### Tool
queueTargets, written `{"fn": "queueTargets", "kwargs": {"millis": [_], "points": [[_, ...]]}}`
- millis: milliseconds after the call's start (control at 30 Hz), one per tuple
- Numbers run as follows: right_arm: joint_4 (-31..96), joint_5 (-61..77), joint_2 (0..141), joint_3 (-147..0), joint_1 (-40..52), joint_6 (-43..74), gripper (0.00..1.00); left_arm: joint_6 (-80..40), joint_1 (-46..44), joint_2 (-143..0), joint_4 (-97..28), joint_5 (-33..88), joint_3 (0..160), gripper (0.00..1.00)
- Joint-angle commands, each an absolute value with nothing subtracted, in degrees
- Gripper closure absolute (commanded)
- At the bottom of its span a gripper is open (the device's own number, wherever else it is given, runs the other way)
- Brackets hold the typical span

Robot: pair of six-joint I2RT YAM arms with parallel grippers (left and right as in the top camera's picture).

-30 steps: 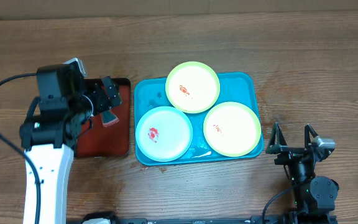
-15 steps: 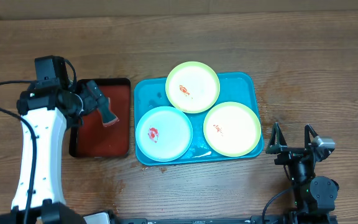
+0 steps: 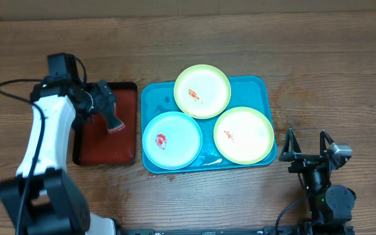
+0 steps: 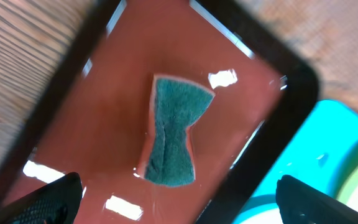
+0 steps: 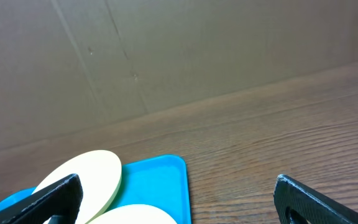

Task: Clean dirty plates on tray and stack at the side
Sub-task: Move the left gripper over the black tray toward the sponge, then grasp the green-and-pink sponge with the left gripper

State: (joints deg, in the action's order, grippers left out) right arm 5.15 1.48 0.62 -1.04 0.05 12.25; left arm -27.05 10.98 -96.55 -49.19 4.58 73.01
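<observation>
The left gripper (image 3: 107,104) hangs over the dark red tray (image 3: 128,140) with its jaws wide apart, above a green sponge (image 4: 171,142) lying flat in it. Just beside it to the right, the blue tray (image 3: 269,88) holds three plates (image 3: 172,140), each smeared red. Farther right, the right gripper (image 3: 306,145) sits empty on the table, jaws apart.

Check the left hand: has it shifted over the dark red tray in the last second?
Yes. The left hand has swung back toward the dark red tray's far edge and slightly leftward, now open above the sponge.
</observation>
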Motion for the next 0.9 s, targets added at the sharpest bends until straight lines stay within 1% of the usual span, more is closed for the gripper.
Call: {"fn": "queueTargets", "kwargs": {"millis": [0,33,100,300,400,500,667,700,733,767,800,833,867], "points": [[4.8,1.1,0.2,-0.5,0.3,12.7,0.0,-27.2,10.8,-101.2,-49.2,7.5,74.0,0.04],[4.8,1.1,0.2,-0.5,0.3,12.7,0.0,-27.2,10.8,-102.3,-49.1,7.5,74.0,0.12],[4.8,1.1,0.2,-0.5,0.3,12.7,0.0,-27.2,10.8,-104.4,-48.6,7.7,74.0,0.24],[4.8,1.1,0.2,-0.5,0.3,12.7,0.0,-27.0,10.8,-109.1,-45.9,6.6,74.0,0.31],[4.8,1.1,0.2,-0.5,0.3,12.7,0.0,-27.0,10.8,-110.3,-43.4,5.1,74.0,0.32],[4.8,1.1,0.2,-0.5,0.3,12.7,0.0,-26.7,10.8,-111.1,-40.8,2.7,74.0,0.27],[4.8,1.1,0.2,-0.5,0.3,12.7,0.0,-26.3,10.8,-112.9,-39.6,2.6,74.0,0.25],[4.8,1.1,0.2,-0.5,0.3,12.7,0.0,-26.2,10.7,-113.3,-39.6,2.9,74.0,0.27],[4.8,1.1,0.2,-0.5,0.3,12.7,0.0,-25.6,10.7,-113.6,-39.6,3.0,74.0,0.35],[4.8,1.1,0.2,-0.5,0.3,12.7,0.0,-25.1,10.5,-113.8,-39.6,3.0,74.0,0.45],[4.8,1.1,0.2,-0.5,0.3,12.7,0.0,-24.4,10.5,-113.9,-39.6,3.0,74.0,0.65],[4.8,1.1,0.2,-0.5,0.3,12.7,0.0,-23.8,10.5,-113.9,-39.5,3.0,74.0,0.91],[4.8,1.1,0.2,-0.5,0.3,12.7,0.0,-23.6,10.5,-113.8,-39.4,2.9,74.0,0.96]]}}
